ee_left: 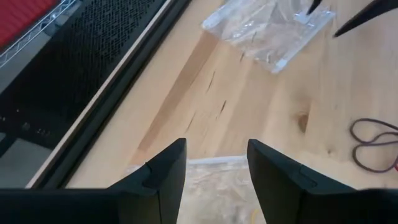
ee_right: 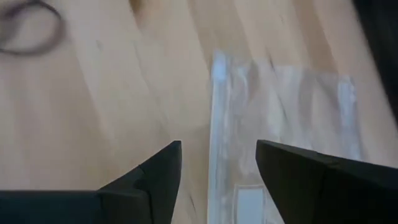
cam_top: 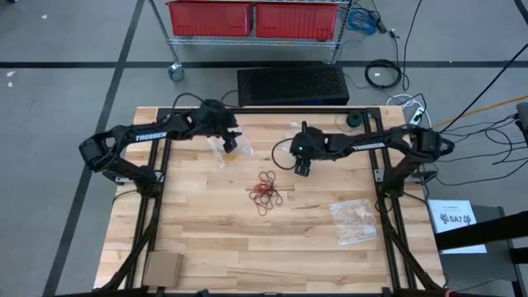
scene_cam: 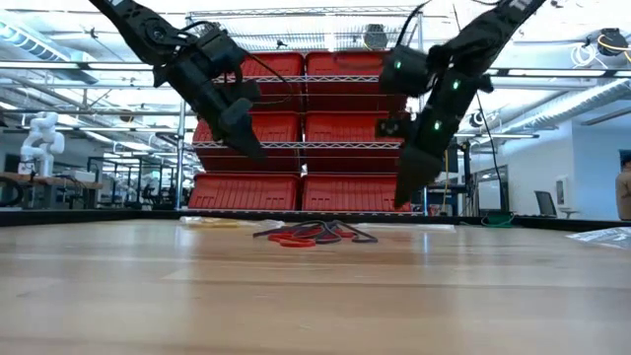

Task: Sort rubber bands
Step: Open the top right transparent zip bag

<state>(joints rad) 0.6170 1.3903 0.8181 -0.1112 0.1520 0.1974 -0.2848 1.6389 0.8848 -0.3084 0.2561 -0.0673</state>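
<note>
High view: rubber bands (cam_top: pixel 267 193) piled mid-table; left gripper (cam_top: pixel 232 142) over a clear bag (cam_top: pixel 219 151), right gripper (cam_top: pixel 302 169) beside the pile, both apart, empty; you should descend squarely, pinching one band.

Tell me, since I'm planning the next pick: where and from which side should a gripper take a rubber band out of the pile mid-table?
Probably from straight above, at the pile's edge. The rubber bands lie flat and tangled on the table, so a loop sticking out at the rim looks easiest to pinch alone. The right gripper, open, hangs nearest; the left gripper, also open, is over a clear bag.
</note>
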